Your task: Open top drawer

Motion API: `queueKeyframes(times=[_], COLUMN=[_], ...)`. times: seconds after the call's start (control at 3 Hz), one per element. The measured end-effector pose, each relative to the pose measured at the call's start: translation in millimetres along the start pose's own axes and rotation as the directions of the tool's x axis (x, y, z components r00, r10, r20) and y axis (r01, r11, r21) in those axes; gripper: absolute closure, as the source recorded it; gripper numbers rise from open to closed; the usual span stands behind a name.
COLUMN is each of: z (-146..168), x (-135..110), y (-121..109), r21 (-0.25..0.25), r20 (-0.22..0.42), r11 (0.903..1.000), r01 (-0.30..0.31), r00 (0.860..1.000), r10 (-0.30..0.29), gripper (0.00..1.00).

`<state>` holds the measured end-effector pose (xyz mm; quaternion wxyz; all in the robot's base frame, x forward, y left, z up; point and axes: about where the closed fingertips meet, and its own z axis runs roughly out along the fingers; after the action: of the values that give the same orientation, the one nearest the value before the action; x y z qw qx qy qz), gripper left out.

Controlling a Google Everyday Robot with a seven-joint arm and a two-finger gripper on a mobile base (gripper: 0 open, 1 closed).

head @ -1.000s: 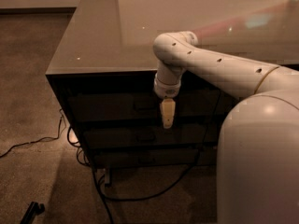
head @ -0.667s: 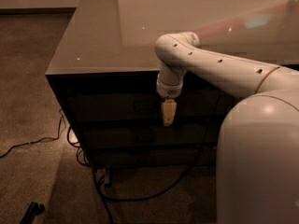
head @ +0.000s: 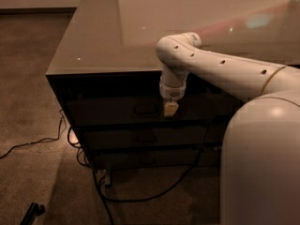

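The top drawer point(head: 112, 109) is the dark front panel just under the cabinet's glossy top, with a small rectangular pull handle point(head: 146, 109) at its centre. Its front sits in line with the drawers below it. My gripper point(head: 170, 109) hangs pointing down from the white arm, right in front of the drawer front and just right of the handle. Whether it touches the handle cannot be made out.
Two lower drawers point(head: 140, 138) lie beneath the top one. Black cables point(head: 101, 186) trail across the carpet under and left of the cabinet. A dark object point(head: 33, 213) lies at the bottom left. My white arm and body point(head: 262, 163) fill the right side.
The gripper has moved down slightly and now sits level with the top drawer's handle. The drawer front has not moved.
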<state>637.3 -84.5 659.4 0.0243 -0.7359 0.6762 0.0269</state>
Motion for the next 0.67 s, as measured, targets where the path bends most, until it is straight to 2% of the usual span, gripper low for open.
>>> queueKeyframes(times=[0.33, 0.67], z=[-7.3, -14.4], x=[-0.5, -1.1], y=[0.0, -0.2], r21=[0.000, 0.000], r20=[0.000, 0.000], r11=[1.0000, 1.0000], r01=[0.000, 0.000], r00=[1.000, 1.000], r10=[0.000, 0.000], gripper=[0.88, 1.00])
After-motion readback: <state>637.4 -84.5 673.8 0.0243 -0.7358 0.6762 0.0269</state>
